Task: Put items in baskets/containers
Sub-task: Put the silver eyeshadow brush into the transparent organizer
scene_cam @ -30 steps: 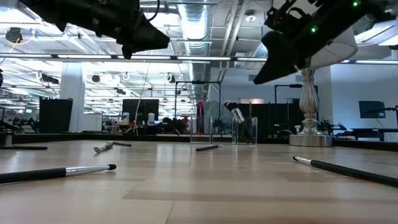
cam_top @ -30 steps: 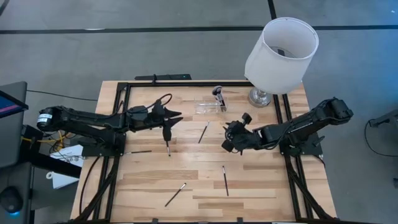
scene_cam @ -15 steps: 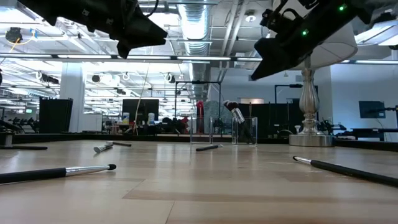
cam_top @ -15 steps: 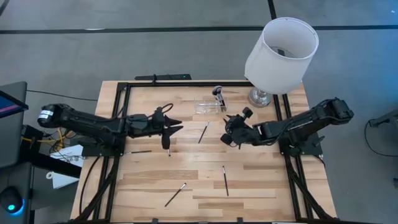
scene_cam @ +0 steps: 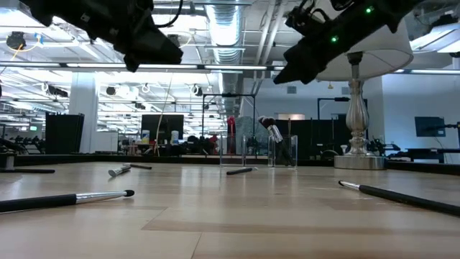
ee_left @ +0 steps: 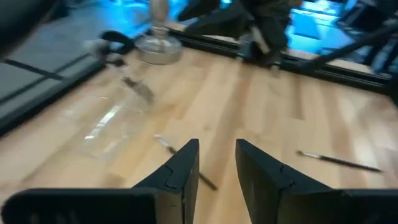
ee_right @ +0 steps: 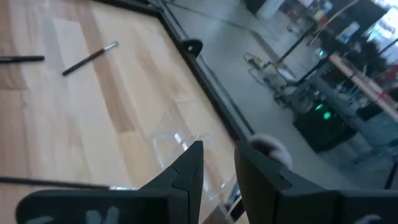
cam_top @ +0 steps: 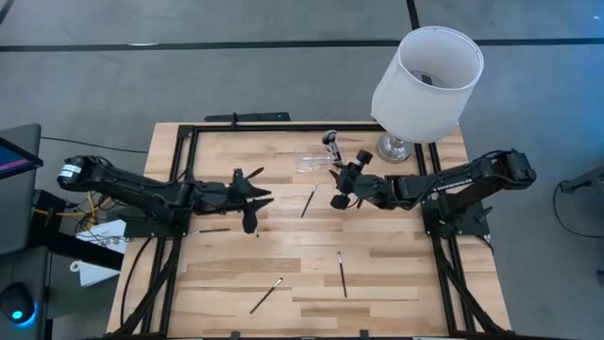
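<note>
Black and bare, the left tool (cam_top: 261, 198) hangs above the pale wood surface (cam_top: 396, 274) a little toward nine o'clock of its middle, its fingers (ee_left: 183, 171) parted by a narrow gap with nothing between them. The right tool (cam_top: 337, 192) hovers toward two o'clock, just beside the clear organizer (cam_top: 318, 161); its fingers (ee_right: 186, 171) are likewise slightly apart and empty. That organizer sits near twelve o'clock and seems to hold one brush head (cam_top: 330, 140), though its glassy walls blur the detail. Loose brushes lie about: one (cam_top: 308, 200) between the two tools, one (cam_top: 341, 274) near five o'clock, a dark-handled one (cam_top: 266, 295) near six o'clock. A white lampshade (cam_top: 427, 83) stands at one o'clock.
</note>
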`<state>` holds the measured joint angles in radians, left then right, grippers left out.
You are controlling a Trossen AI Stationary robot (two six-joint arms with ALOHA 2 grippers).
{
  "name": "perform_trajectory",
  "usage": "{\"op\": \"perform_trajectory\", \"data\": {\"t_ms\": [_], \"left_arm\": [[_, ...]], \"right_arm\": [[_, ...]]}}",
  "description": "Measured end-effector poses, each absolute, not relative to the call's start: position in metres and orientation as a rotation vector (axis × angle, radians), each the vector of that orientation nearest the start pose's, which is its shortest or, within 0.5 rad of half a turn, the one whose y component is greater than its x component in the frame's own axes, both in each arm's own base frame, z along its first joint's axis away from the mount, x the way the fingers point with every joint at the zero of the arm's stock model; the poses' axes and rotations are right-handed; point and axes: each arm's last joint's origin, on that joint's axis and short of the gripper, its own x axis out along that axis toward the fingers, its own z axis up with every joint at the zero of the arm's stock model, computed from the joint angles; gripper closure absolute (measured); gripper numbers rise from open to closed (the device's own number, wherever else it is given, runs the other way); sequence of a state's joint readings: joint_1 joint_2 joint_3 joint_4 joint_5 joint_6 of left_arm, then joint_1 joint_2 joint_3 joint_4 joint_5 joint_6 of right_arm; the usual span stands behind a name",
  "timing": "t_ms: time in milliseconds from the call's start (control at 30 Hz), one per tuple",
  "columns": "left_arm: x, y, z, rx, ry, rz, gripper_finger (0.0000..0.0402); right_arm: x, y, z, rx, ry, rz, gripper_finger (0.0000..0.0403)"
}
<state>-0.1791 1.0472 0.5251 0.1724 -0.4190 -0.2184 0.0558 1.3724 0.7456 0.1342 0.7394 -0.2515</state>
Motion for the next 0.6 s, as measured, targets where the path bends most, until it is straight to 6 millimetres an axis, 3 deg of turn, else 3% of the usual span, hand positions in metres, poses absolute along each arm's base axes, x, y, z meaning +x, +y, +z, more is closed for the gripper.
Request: {"op": "perform_trajectory", "data": {"t_ms": [333,600], "left_arm": [[0.176,-0.016,0.238,-0.157,0.393,0.451,0.03],[0.188,-0.012,0.23,-0.075,0.5,0.451,0.03]], "right_arm": [[0.284,-0.022,0.233,-0.487,0.506,-0.658,0.0322],[0.284,-0.039,0.234,-0.46,0.502,-0.658,0.0322]]}}
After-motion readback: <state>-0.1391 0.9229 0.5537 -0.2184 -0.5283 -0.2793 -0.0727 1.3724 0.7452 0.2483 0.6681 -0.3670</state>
